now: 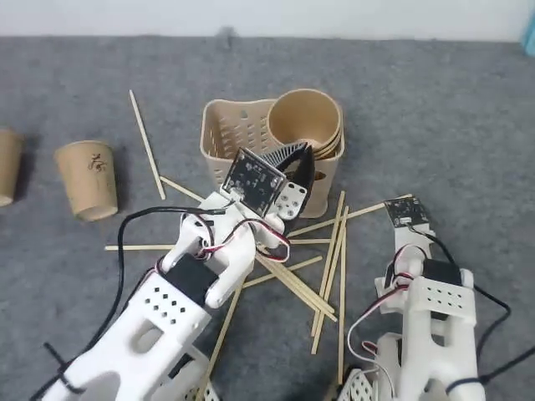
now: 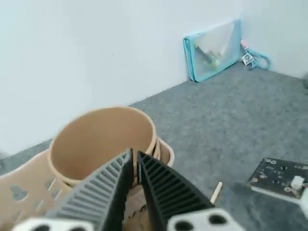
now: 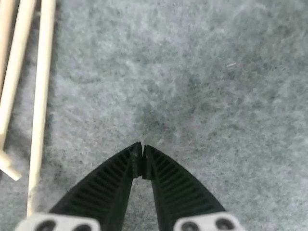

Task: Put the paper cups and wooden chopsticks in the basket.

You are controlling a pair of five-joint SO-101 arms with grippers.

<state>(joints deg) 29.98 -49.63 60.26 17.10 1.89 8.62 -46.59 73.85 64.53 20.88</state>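
1. The left claw (image 2: 134, 155) hangs over the basket (image 1: 226, 134), at the near rim of the cup stack (image 2: 101, 139). Its jaws are almost together, with only a thin slit between them, and nothing shows in that slit. Whether the tips touch the top cup's rim cannot be told.
2. The cup stack sits in one end of the basket, mouths up.
3. The right claw (image 3: 142, 147) is low over the grey carpet (image 3: 216, 72). Its jaws are pressed together at the tips and grip nothing.
4. Chopsticks (image 3: 41, 96) lie on the carpet near the right claw, apart from it. More lie scattered in front of the basket and between the two arms, all outside the basket.
5. A loose cup (image 1: 86, 178) is on the carpet well apart from the basket, on the left arm's side. A second cup (image 1: 7, 165) is beyond it at the edge of the high view.
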